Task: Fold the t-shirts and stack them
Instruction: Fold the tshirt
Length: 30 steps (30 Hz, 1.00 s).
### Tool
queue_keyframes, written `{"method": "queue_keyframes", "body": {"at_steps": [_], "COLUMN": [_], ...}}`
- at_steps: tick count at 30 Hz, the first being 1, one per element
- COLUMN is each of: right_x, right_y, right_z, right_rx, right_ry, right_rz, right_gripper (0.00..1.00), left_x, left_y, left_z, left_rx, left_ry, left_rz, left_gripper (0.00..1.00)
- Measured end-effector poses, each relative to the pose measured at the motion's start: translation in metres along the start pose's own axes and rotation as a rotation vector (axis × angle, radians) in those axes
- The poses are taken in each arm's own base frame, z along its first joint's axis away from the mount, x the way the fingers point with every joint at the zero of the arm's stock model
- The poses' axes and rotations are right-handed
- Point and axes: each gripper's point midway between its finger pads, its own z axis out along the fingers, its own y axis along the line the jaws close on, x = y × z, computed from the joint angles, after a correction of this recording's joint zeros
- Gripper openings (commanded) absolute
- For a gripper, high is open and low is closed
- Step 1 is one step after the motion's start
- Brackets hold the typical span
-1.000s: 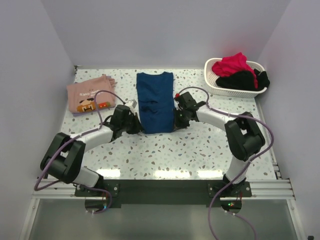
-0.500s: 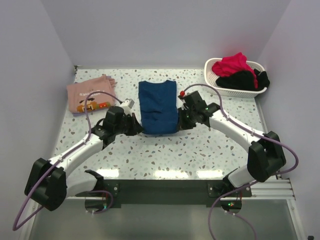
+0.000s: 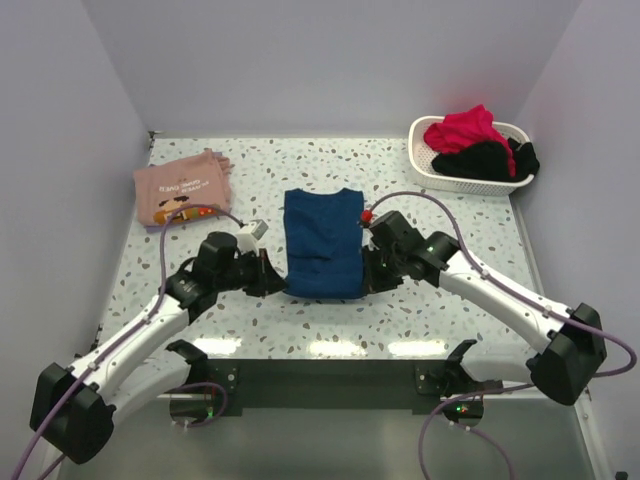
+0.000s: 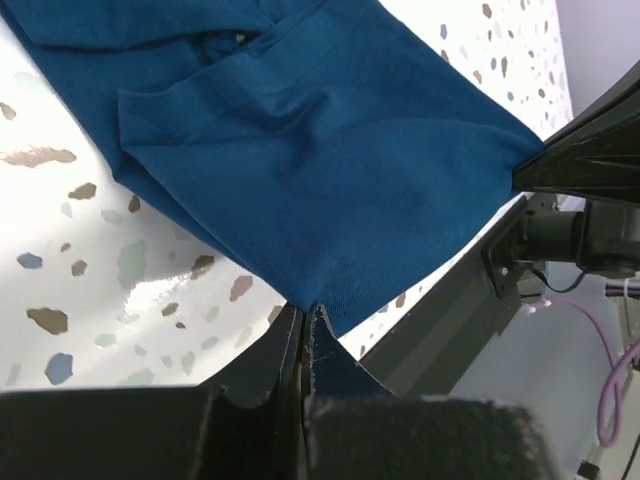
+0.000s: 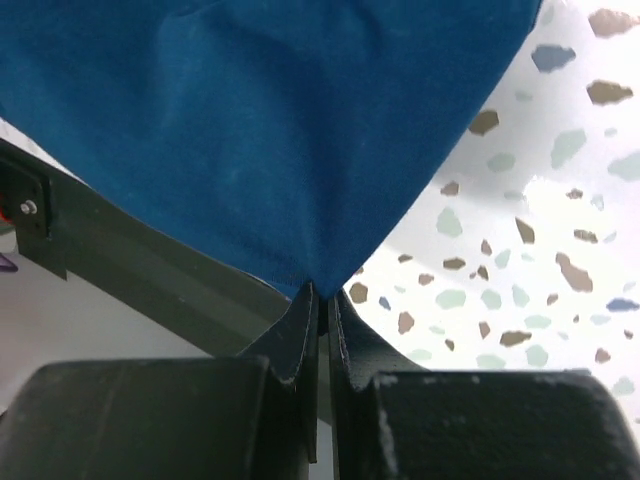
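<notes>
- The dark blue cloth t-shirt (image 3: 322, 243) lies centred on the speckled surface (image 3: 330, 320); the left end effector (image 4: 303, 318) and right end effector (image 5: 320, 298) are each clenched on a near hem corner.
- Shallow corner bites may slip, skewing the fold.
- Uneven pulling could bunch its loose layers.

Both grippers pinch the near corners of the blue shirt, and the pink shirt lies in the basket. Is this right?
No. The pink shirt lies on the table, far left, not in the basket; the top view shows it. The left gripper and right gripper do pinch the blue shirt by its near corners.
</notes>
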Motion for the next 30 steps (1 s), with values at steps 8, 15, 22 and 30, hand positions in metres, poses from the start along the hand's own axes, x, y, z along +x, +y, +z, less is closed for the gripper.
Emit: {"method": "queue_keyframes", "body": {"at_steps": [8,15,22,30], "right_x": [0.005,-0.021,-0.080,-0.115], "right_y": [-0.001,-0.007,-0.016,-0.039], "right_z": [-0.027,-0.036,-0.038,-0.021], "right_rx": [0.008,0.093,0.172,0.221], "right_ry": [-0.055,-0.128,-0.224,-0.223], "right_rz": [0.053,0.051,0.038,0.034], "right_gripper": [0.00,0.00,0.00,0.00], "left_x": [-0.003,-0.016,-0.058,-0.079], "left_y": [-0.020,-0.013,-0.019,-0.003], "left_z": [-0.020,0.002,0.019,0.039], "left_rx": [0.061,0.014,-0.009,-0.050], "left_ry": [-0.055,-0.026,-0.080,-0.100], "left_rz": [-0.024,-0.060,-0.023,-0.045], "left_gripper": [0.00,0.00,0.00,0.00]}}
